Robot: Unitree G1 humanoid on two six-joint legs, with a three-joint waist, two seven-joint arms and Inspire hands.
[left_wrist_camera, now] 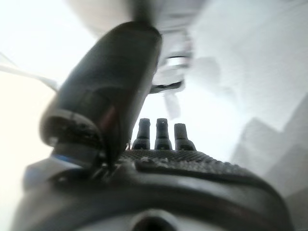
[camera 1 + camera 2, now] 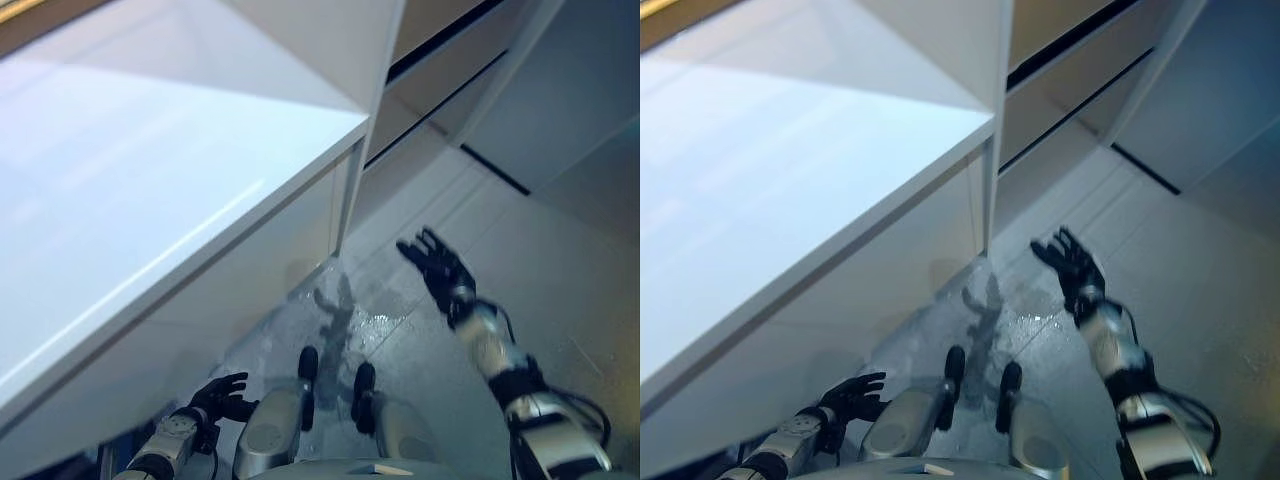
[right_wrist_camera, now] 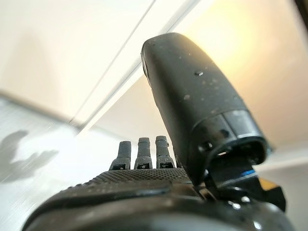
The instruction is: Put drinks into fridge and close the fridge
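Note:
My right hand (image 2: pixel 438 266) is open and empty, its fingers spread above the pale tiled floor (image 2: pixel 560 260); it also shows in the right eye view (image 2: pixel 1070 265) and in the right wrist view (image 3: pixel 144 187). My left hand (image 2: pixel 224 396) hangs low beside the white table, fingers relaxed and holding nothing; it shows in the right eye view (image 2: pixel 852 397) and in the left wrist view (image 1: pixel 159 163). I see no drink and no fridge.
A large white table top (image 2: pixel 150 170) fills the left half of the eye views, its corner (image 2: pixel 362 122) close to my right hand. A white upright panel (image 2: pixel 365 130) stands at that corner. Beige cabinet fronts with dark gaps (image 2: pixel 440 60) stand behind.

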